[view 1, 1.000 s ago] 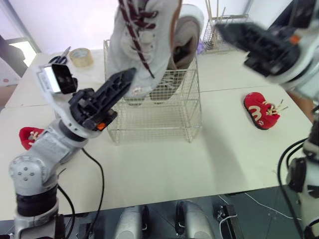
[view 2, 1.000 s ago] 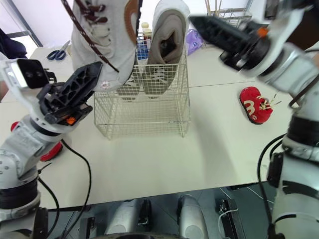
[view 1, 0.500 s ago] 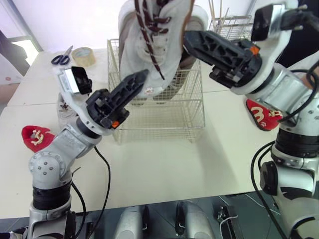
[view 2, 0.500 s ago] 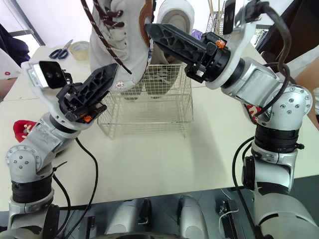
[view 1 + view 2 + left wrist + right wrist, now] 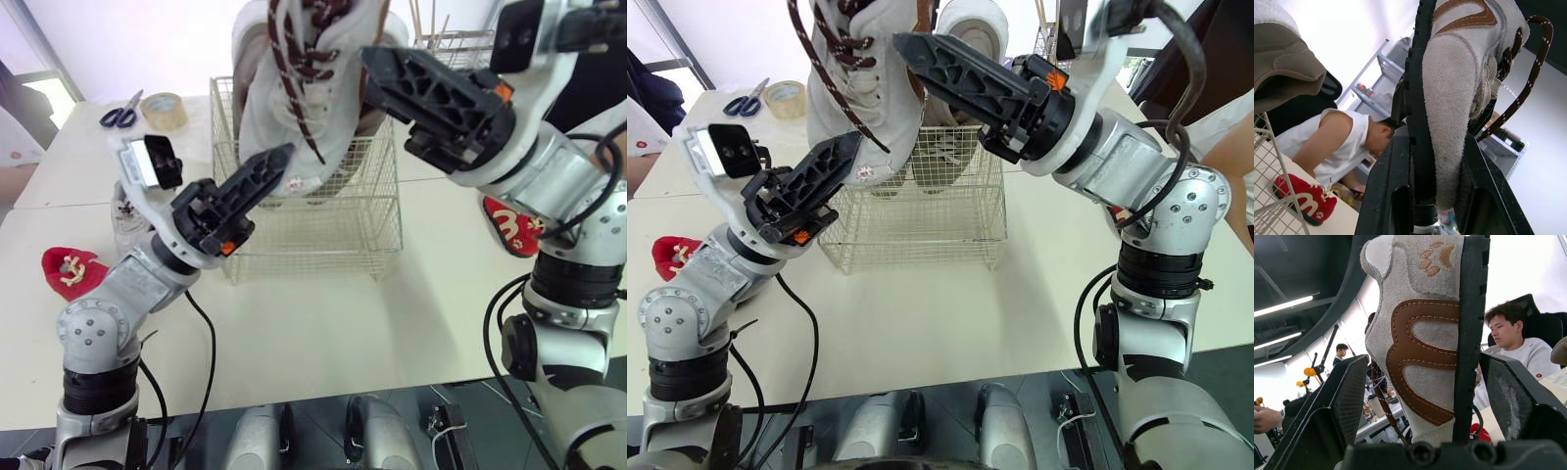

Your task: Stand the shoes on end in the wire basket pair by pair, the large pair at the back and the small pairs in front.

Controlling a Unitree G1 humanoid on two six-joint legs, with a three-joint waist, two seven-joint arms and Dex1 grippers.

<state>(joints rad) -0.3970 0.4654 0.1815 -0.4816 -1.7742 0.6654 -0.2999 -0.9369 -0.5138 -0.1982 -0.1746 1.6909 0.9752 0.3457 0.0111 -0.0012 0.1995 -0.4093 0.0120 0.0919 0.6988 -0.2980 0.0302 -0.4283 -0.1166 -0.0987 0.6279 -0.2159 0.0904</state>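
Left eye view: left gripper (image 5: 274, 162) clamps grey suede sneaker with maroon laces (image 5: 257, 98), long axis vertical, at white wire basket's (image 5: 313, 235) 11 o'clock; right gripper (image 5: 921, 54), spread wide, straddles it from 2 o'clock.

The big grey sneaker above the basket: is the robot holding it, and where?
Yes: the left gripper clamps the grey sneaker at its lower end, across sole and suede. The right gripper stands open around it.

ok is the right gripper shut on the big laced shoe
Open: the right gripper straddles the grey laced shoe, with light showing between the shoe and each finger.
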